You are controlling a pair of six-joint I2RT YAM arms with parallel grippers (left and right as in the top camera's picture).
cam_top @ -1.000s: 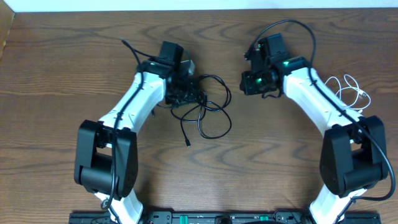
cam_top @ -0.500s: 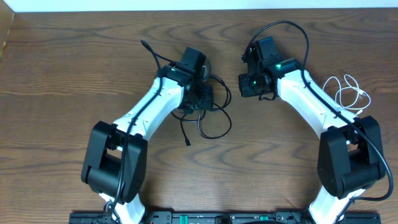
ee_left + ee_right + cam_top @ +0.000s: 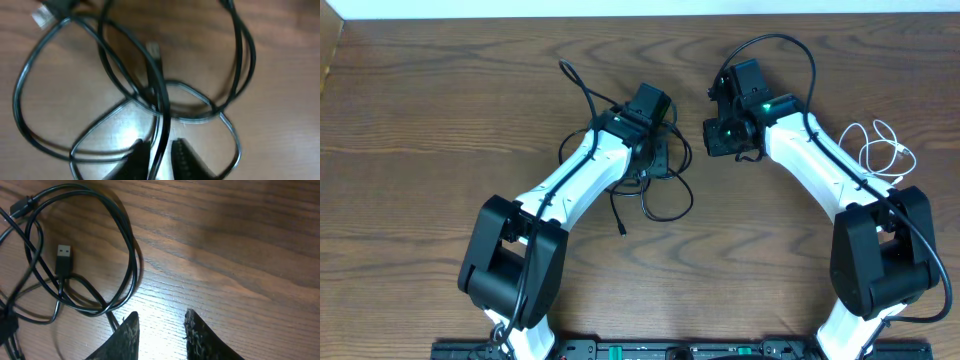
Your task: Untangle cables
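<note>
The long black cable (image 3: 690, 197) lies in tangled loops at the table's middle, one plug end (image 3: 622, 231) trailing toward the front. My left gripper (image 3: 655, 160) hovers above this pile. In the left wrist view its fingertips (image 3: 161, 150) are closed to a narrow gap with one strand of the black cable (image 3: 160, 95) running between them. The white cable (image 3: 887, 148) lies coiled apart at the far right. My right gripper (image 3: 713, 135) hovers just right of the black loops, open over bare wood (image 3: 160, 322), the black cable (image 3: 131, 255) left of its fingers.
A USB plug (image 3: 63, 255) of the black cable rests inside the loops. Each arm's own thicker black lead arcs above its wrist: the left one (image 3: 575, 80), the right one (image 3: 790, 40). The table's far edge (image 3: 640, 14) runs along the top.
My left arm has swung right over the black cable pile and its jaws have narrowed round a strand. The right arm has shifted slightly left and stays open.
</note>
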